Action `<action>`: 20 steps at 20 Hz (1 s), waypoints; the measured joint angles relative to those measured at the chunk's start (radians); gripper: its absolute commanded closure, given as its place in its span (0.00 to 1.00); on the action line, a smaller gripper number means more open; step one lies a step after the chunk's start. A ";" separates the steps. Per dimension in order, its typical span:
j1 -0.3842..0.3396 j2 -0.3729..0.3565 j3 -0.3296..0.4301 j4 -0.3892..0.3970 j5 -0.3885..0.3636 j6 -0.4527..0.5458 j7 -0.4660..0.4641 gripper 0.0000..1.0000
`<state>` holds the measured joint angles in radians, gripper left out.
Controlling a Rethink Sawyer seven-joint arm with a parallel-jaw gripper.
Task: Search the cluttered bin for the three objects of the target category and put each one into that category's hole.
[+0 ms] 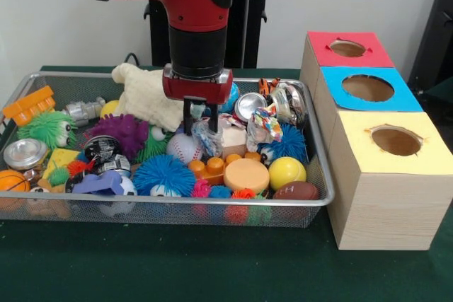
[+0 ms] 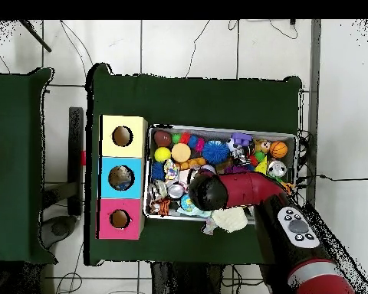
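**Gripper down among the toys**

The mesh bin (image 1: 322,175) is packed with toys. Beside it stands the box with the red hole (image 1: 347,48), blue hole (image 1: 367,88) and yellow hole (image 1: 396,141). The gripper (image 1: 196,126) hangs over the bin's middle, just behind a baseball (image 1: 183,148); whether it grasps anything, I cannot tell.

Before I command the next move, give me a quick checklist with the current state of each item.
1. End effector down inside the mesh bin: ok.
2. Fingers closed on an object: cannot tell; clutter hides the tips.
3. Items directly around the end effector: baseball and crinkled wrapped toy crowd it: not ok for a clean lift.
4. Red hole, blue hole and yellow hole unobstructed: ok.
5. Sorting box sitting right beside the bin: ok.
6. White plush lying against the arm's wrist: not ok, may snag.
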<state>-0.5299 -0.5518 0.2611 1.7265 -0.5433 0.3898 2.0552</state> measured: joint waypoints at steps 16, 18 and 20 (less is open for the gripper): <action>0.036 -0.101 -0.036 0.066 0.075 0.018 0.000 1.00; 0.036 -0.126 -0.035 0.080 0.097 0.033 0.000 1.00; 0.033 -0.182 -0.032 0.109 0.139 0.068 0.000 1.00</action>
<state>-0.4973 -0.7335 0.2286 1.8351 -0.4045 0.4581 2.0552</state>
